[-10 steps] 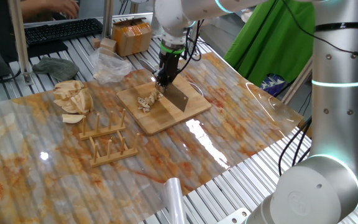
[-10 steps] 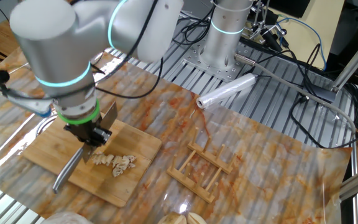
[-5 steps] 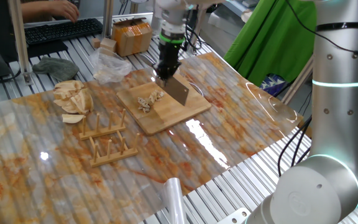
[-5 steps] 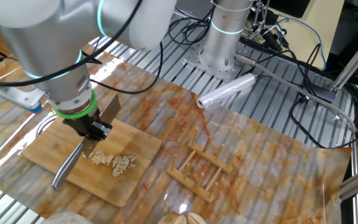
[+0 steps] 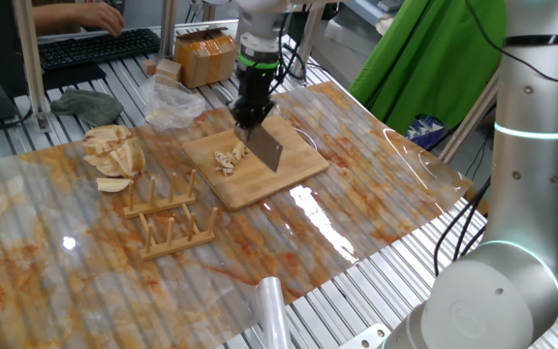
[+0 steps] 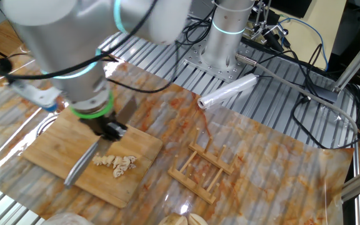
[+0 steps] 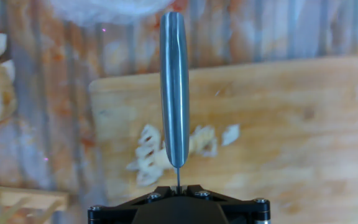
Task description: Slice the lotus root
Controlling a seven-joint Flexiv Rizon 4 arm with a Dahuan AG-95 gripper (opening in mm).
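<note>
The lotus root (image 5: 228, 157) lies as a few thin pale slices on the wooden cutting board (image 5: 289, 170). It also shows in the other fixed view (image 6: 117, 163) and in the hand view (image 7: 149, 149). My gripper (image 5: 243, 114) is shut on the cleaver (image 5: 264, 147), which hangs lifted over the board just right of the slices. In the other fixed view the gripper (image 6: 112, 130) holds the cleaver (image 6: 83, 169) with its handle slanting down to the left. In the hand view the cleaver (image 7: 174, 93) runs straight above the slices.
A heap of pale wedges (image 5: 111, 152) lies left of the board. A wooden rack (image 5: 168, 221) stands in front. A plastic bag (image 5: 172, 99), a brown box (image 5: 206, 56) and a keyboard (image 5: 95, 47) sit behind. A foil roll (image 5: 271, 310) lies near the front edge.
The gripper has lifted the cleaver off the board and shifted it slightly toward the slices. The slices have stayed in place.
</note>
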